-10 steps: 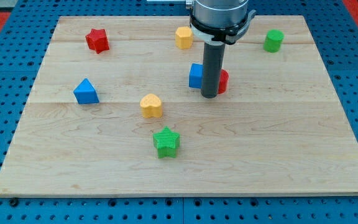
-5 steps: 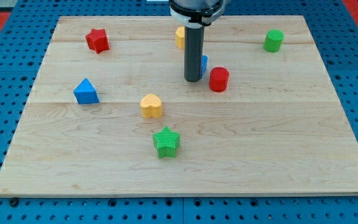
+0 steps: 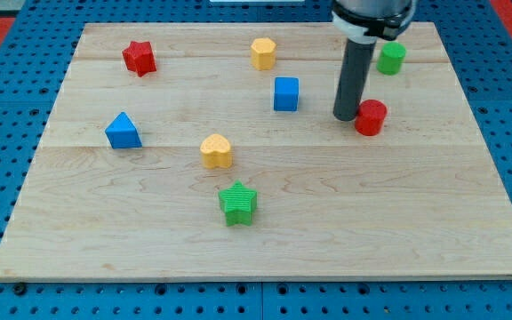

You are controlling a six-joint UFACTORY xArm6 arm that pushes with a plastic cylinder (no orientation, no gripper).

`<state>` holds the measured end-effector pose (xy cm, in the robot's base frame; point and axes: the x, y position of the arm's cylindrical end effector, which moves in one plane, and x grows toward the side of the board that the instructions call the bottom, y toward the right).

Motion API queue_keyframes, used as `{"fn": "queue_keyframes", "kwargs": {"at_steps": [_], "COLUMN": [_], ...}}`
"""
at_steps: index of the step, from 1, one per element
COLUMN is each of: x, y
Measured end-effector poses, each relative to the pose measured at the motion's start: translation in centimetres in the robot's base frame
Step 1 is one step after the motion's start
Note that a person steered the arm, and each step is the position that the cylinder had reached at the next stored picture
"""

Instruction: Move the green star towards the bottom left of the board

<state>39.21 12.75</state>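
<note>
Meanwhile: tip far from the star

Taking the green star [image 3: 238,203] as landmark: blue triangle [image 3: 123,131] lies up-left, yellow heart [image 3: 216,151] just above-left, blue cube [image 3: 285,93] above-right. My tip [image 3: 346,117], a bare rod holding nothing, stands well up-right, touching the red cylinder [image 3: 371,117]. The star sits low on the board [image 3: 398,222].

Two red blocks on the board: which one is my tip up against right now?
The red cylinder at the view's right; my tip sits just left of it. The red star is far off, top left.

Rod's upper part [image 3: 371,11] cut off at the view's top.
</note>
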Motion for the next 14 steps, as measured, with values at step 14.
{"fn": "queue_keyframes", "kwargs": {"at_steps": [14], "x": [-0.2], "y": [-0.3]}}
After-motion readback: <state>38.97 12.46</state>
